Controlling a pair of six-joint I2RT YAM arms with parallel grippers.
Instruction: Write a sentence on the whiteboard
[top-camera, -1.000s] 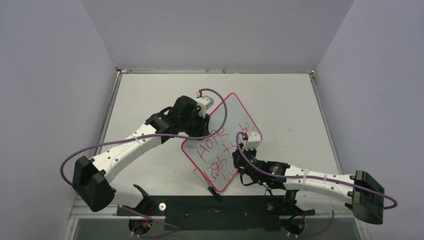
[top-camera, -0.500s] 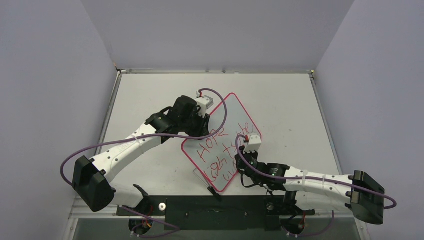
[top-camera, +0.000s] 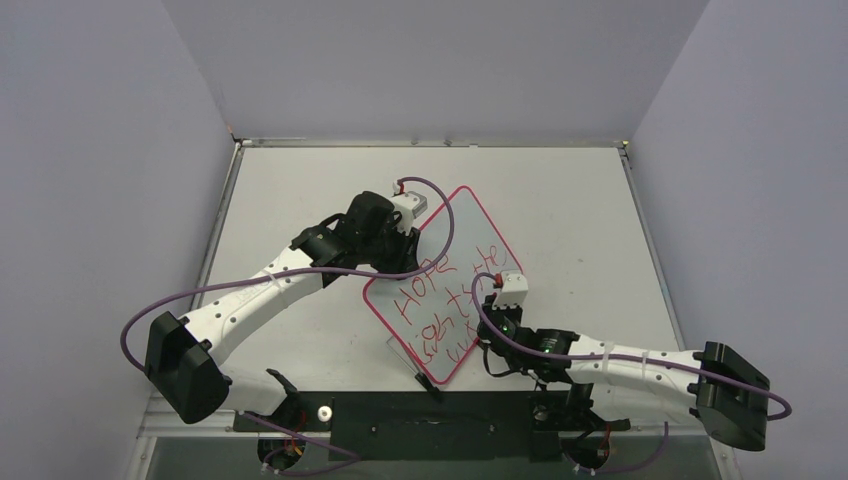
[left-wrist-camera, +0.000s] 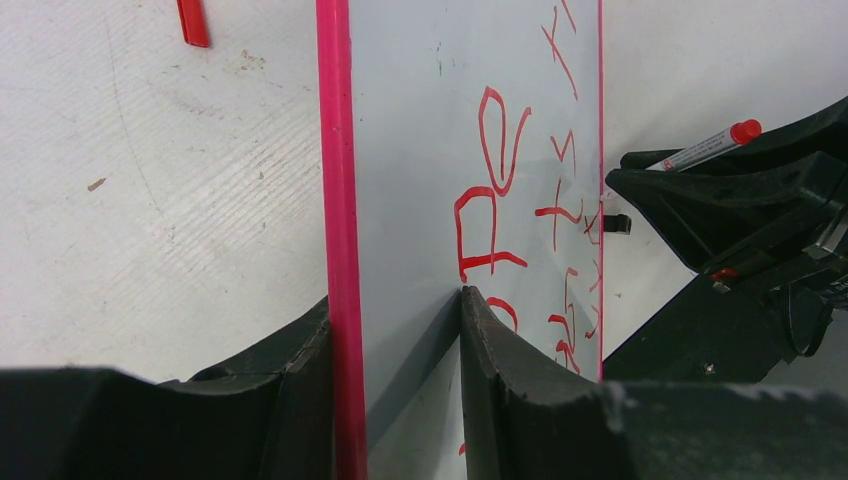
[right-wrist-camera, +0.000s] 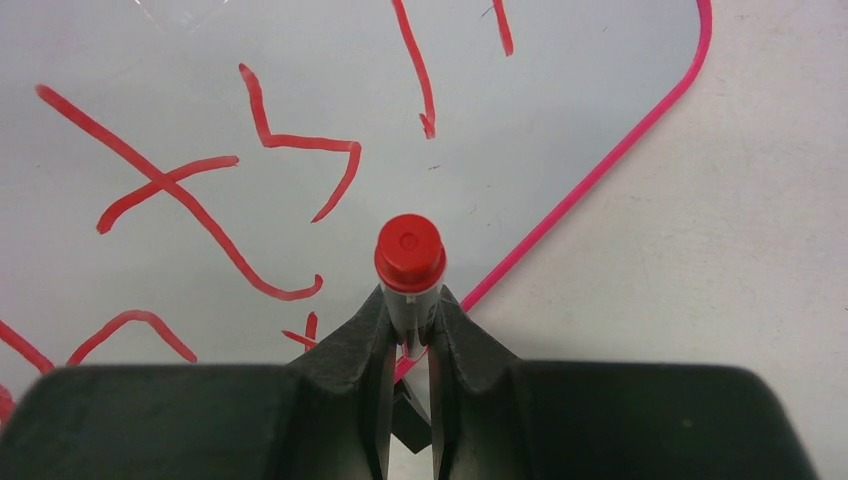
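Overhead, a small glossy white rectangular whiteboard with a thin pink-red rim (top-camera: 452, 235) is held tilted at the middle of the grey-white table (top-camera: 570, 210), between the two arms. Red handwritten marker letters (top-camera: 438, 305) fill its lower half in uneven lines, the first reading "HOPE". The left gripper (left-wrist-camera: 395, 298) reaches in at the board's upper left edge, its black fingers gripping the rim: one rests on the white face, the other is behind it on the back face. The right gripper (right-wrist-camera: 408, 312) hangs over the board's right edge, just inside the rim, fingers pressed together on a grey marker with a round red end (right-wrist-camera: 408, 255); the writing tip is hidden below the fingers. The right wrist covers the ends of the lower lines from above. A purple cable (top-camera: 452, 222) loops across the board's blank upper part. A small red strip (left-wrist-camera: 192, 22) lies on the table left of the board.
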